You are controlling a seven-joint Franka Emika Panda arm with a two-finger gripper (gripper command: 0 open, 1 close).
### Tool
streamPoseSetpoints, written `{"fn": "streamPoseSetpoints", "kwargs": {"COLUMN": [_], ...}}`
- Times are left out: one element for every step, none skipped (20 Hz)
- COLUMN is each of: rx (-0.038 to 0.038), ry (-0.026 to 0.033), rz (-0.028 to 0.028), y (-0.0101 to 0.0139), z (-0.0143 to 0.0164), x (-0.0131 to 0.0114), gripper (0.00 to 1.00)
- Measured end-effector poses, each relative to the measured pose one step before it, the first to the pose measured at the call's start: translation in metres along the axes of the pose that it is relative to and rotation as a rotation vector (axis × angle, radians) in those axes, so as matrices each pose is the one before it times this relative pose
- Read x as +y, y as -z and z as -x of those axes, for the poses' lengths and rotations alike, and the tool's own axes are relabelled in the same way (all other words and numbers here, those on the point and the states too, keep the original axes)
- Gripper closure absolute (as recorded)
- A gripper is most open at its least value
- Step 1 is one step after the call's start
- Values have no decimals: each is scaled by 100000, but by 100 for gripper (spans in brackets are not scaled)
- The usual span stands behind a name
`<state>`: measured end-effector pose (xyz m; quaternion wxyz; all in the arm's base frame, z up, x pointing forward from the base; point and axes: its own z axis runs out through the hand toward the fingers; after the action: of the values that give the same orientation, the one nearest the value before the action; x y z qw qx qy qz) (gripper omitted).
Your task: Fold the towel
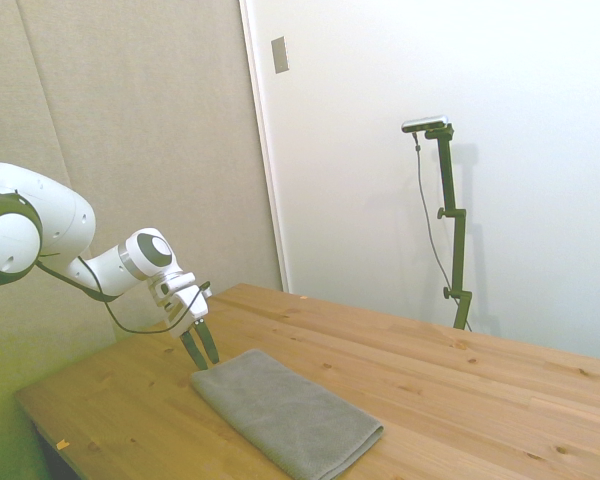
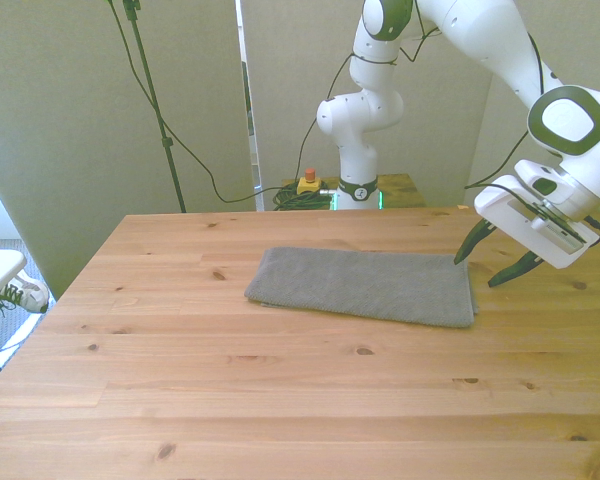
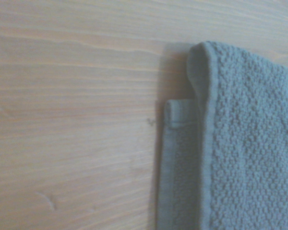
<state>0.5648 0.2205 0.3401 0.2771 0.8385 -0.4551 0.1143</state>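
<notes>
While the gripper (image 2: 492, 263) hovers with its fingers spread and holding nothing, the towel (image 2: 365, 286) lies flat on the wooden table (image 2: 280, 400), its long axis running across the front view. The gripper stands just off the towel's short end at the front view's right, where two layered edges show. No brand, label or writing is legible.

Open tabletop (image 2: 280, 400) all round flat towel (image 2: 365, 285), pincer (image 2: 492, 262) w/ fingers apart at its end, nothing blocking.
</notes>
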Motion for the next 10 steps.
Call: {"fn": "streamPoseSetpoints", "kwargs": {"rx": [20, -47, -84, -124, -124, -81, -69, -60, -4, 17], "ry": [-307, -295, -242, -224, -240, -141, 47, 206, 128, 121], "rz": [714, 486, 472, 536, 498, 409, 277, 136, 14, -8], "y": [-227, -213, -244, -296, -265, -225, -156, -80, -14, -8], "z": [-228, -236, -259, -315, -303, -300, -201, -106, -10, 4], "x": [85, 64, 74, 115, 132, 133, 79, 42, 17, 12], "gripper": [0, 0, 100, 100, 100, 100, 100, 100, 100, 100]}}
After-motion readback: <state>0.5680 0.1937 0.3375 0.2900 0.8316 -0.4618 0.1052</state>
